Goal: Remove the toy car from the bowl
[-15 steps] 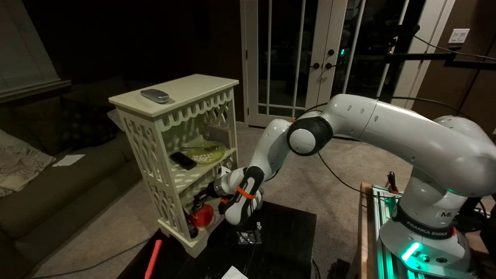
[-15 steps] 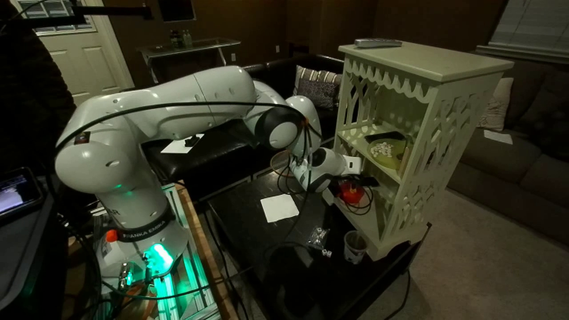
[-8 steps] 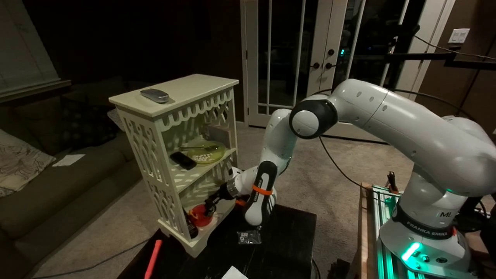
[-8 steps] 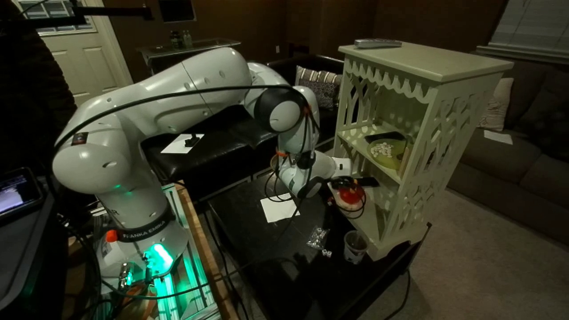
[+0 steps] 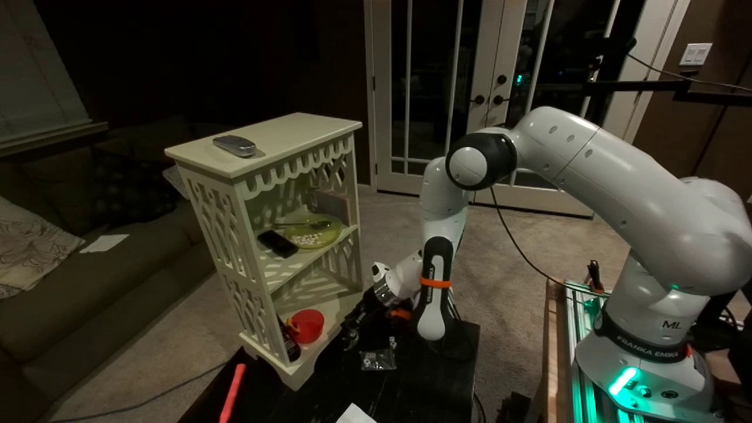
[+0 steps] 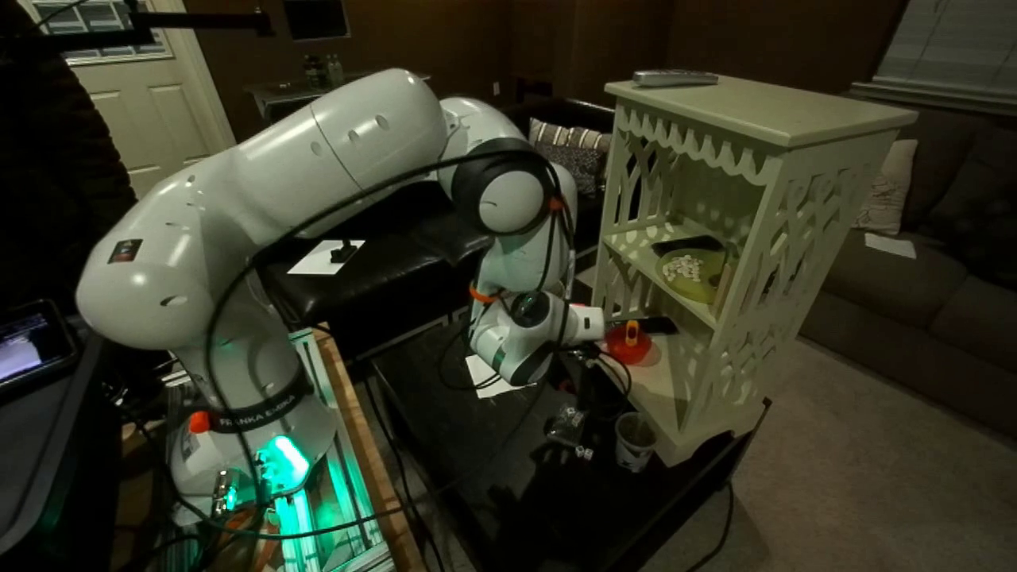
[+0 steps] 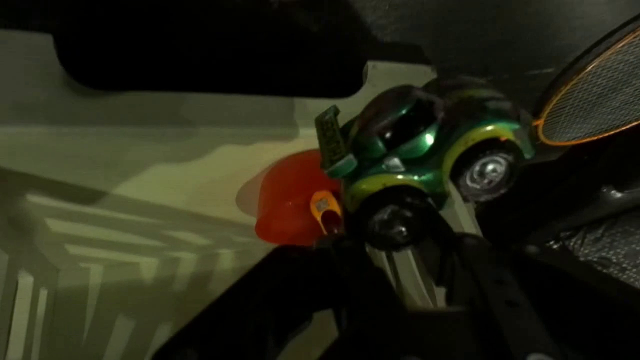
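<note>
My pincer [image 7: 397, 245] grips the car [image 7: 415, 147], outside the bowl [image 7: 287, 195]

On my wrist view the pincer is clamped on the car, which is green with yellow arches; from that angle the tail end overlaps the bowl's outline. The bowl itself, small and red, sits farther off, on the lower shelf [image 6: 663, 383] of the rack [image 5: 282, 136]. In both exterior views I see the arm [image 5: 617, 182] bent down just in front of that shelf, over the dark tabletop [image 5: 423, 376]; the car is too dark there for me to pick out surely. An orange piece [image 6: 632, 332] shows at the bowl (whether inside it or fixed to it, I cannot tell from here). On the upper shelf [image 5: 281, 271] I have a green dish [image 5: 332, 229] with white bits [image 5: 306, 239] in it and a phone [image 5: 277, 243] just beside, and on the rack's top lies a remote [image 5: 235, 145]. On the tabletop I make out a cup [image 6: 636, 449] near the rack's foot, a clear bag [image 5: 378, 359], 2 small white cubes [image 6: 584, 453] and a sheet of paper [image 6: 481, 375]. An orange-rimmed mesh [image 7: 595, 95] sits at the right edge of my wrist view.
</note>
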Controlling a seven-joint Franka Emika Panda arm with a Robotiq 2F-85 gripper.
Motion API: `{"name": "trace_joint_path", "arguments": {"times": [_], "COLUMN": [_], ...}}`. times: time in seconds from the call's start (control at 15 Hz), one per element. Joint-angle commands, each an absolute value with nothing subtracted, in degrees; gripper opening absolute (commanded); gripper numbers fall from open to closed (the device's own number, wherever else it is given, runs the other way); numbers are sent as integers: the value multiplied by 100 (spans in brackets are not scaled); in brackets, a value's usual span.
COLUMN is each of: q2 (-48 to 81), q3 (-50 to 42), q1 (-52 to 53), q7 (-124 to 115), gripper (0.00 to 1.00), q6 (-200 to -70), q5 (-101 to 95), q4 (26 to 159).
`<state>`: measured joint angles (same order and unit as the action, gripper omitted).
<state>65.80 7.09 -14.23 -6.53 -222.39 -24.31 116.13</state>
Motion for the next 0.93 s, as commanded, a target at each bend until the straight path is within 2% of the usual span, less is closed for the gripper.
{"name": "trace_joint_path", "arguments": {"times": [0.0,0.07,0.13,0.33,0.4,0.87], "q2": [6989,7105,6796,7018,7040,7302], "q3": [1296,1539,1213,1528,1534,1297], "q1": [-2091,-2341,-1950,-2298,-2315,-1523], "q7": [-1179,-1307,-904,-986,-992,-750], "gripper": [8,8,32,32,8,8], "q6": [-21567,-21288,-21604,-21348,-21348,-20128], "q5": [-3181,-3404,-2862,-3080,-3088,-1725], "q4": [11220,11121,11488,11293,11271,10959]}}
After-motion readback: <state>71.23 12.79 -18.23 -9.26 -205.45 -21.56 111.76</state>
